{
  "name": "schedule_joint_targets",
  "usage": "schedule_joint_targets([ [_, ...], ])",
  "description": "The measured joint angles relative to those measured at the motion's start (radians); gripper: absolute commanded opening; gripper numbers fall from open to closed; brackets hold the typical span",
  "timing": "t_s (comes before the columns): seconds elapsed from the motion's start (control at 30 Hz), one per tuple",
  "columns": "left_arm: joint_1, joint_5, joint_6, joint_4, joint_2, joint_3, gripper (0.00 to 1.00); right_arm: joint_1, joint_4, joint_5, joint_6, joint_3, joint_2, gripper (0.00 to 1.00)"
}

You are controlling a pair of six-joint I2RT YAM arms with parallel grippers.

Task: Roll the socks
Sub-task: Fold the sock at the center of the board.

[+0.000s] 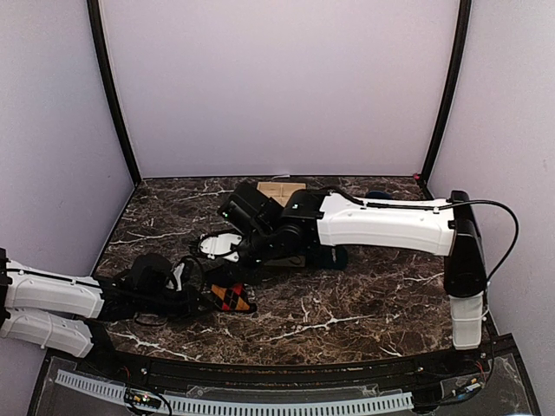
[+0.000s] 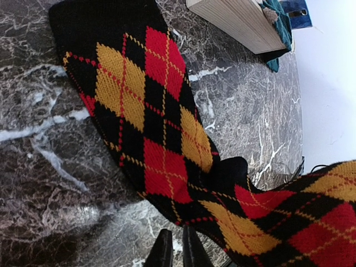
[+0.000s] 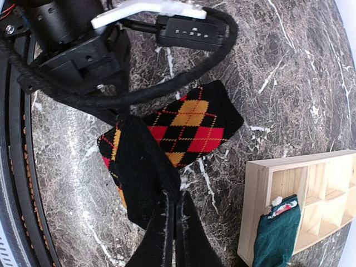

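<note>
The right claw (image 3: 171, 211) is pressed together on the plain black end of the argyle sock (image 3: 189, 125), which rises as a dark strip from the table up into its tips. The left claw (image 2: 177, 239) stands with its jaws almost together at the sock's edge, and I cannot tell whether any fabric lies between them. The main risk, as I judge it, is that thin pinch: knit this soft and slack may slide out as soon as the claw turns or drags, and the fold would fall flat. If both claws do hold the same sock and draw apart, it would stretch instead of curling. The black cable (image 3: 111, 100) of the left arm loops just above the fabric at about 10 o'clock in the right wrist view (an easy thing to snag on a lifted flap). The argyle sock lies on the marble table (image 1: 364, 303) at about 7 o'clock from its middle in the top view, limp and doubled over, with red and orange diamonds on black and one layer crossing the other. The teal sock (image 3: 275, 236) is well apart from it, draped over the corner of the wooden tray (image 3: 253, 189) at 5 o'clock in the right wrist view, bunched and unrolled, so pairing the two looks some way off.
</note>
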Motion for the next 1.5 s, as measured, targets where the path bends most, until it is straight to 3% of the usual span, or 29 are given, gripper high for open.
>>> schedule_joint_targets([
  [1.5,-0.013,0.027,-0.018,0.039,-0.012,-0.030,0.06,-0.093,0.127,-0.026,-0.037,0.089,0.206,0.00],
])
